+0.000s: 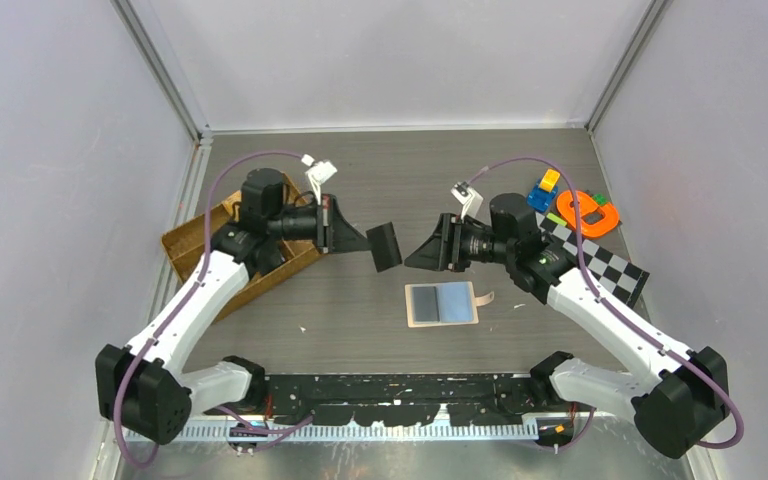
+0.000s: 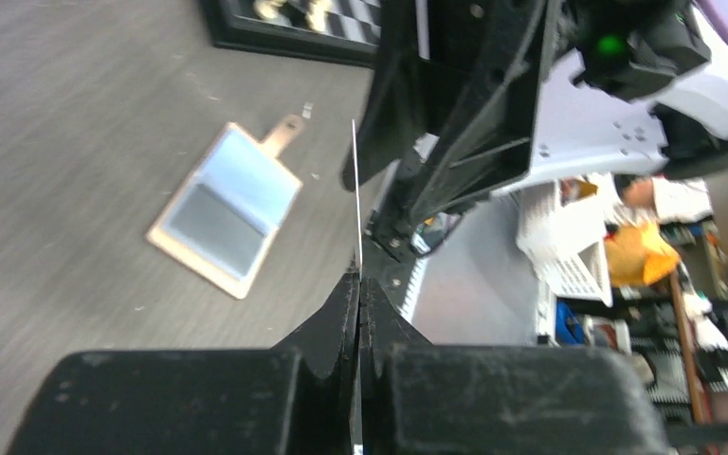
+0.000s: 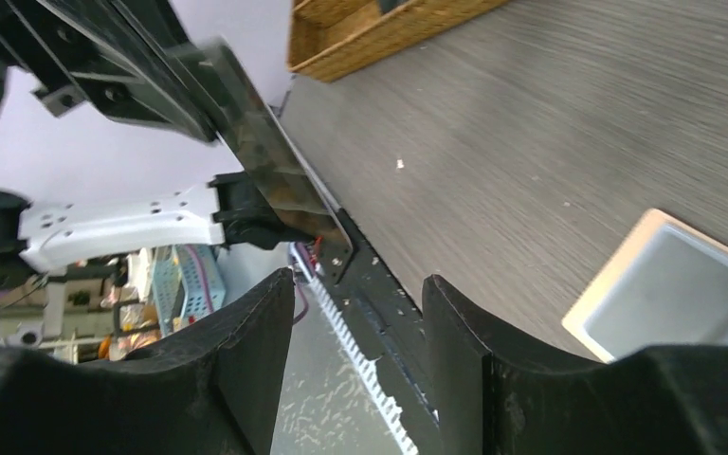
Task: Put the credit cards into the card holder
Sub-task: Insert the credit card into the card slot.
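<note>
The left tool (image 1: 368, 240) is clenched on one dark-looking credit card (image 1: 387, 247), held on edge above the worktop (image 1: 360, 310). Its wrist view shows the card as a thin line rising from the closed tips. The right tool (image 1: 415, 257) faces it with jaws spread and nothing between them, just short of the card's free end. The card holder (image 1: 442, 303) lies open and flat on the worktop, below the right tool. A wicker tray (image 1: 190, 250) sits behind the left tool, under its arm.

Grey wood-grain worktop (image 1: 360, 170) is boxed in on three sides by plain pale walls (image 1: 390, 60) — aluminium posts (image 1: 165, 70) are seen at the back corners. Everything's lit softly and evenly.
</note>
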Available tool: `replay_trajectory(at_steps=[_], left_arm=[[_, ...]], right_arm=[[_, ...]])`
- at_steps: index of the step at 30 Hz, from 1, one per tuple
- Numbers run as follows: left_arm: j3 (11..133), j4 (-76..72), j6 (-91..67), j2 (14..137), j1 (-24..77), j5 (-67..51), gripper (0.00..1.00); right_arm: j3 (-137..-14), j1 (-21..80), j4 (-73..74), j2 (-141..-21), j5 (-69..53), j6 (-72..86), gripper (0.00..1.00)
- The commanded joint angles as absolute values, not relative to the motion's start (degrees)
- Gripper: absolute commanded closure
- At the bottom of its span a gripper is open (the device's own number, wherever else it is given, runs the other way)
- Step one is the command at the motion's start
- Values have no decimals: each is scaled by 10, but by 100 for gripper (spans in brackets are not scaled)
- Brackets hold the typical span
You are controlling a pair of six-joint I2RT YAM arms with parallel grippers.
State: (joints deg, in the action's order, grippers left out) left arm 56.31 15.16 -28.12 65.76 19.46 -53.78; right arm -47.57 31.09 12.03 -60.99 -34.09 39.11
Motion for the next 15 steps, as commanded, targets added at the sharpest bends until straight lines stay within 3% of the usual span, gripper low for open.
replay_trajectory(at_steps=[1, 8, 12, 14, 15], left_arm=[[574, 82, -314, 672, 245, -605, 100], [586, 72, -315, 699, 284, -596, 100], [586, 68, -319, 708, 294, -568, 98], [583, 69, -326, 711, 295, -548, 77], [580, 69, -329, 712, 295, -533, 62]], right_arm=[[-491, 310, 42, -601, -438, 419, 43], [-485, 310, 13, -595, -455, 439, 47], [-480, 310, 9, -594, -449, 449, 83], [-488, 310, 55, -593, -422, 428, 99], [-493, 309, 87, -592, -401, 411, 99]])
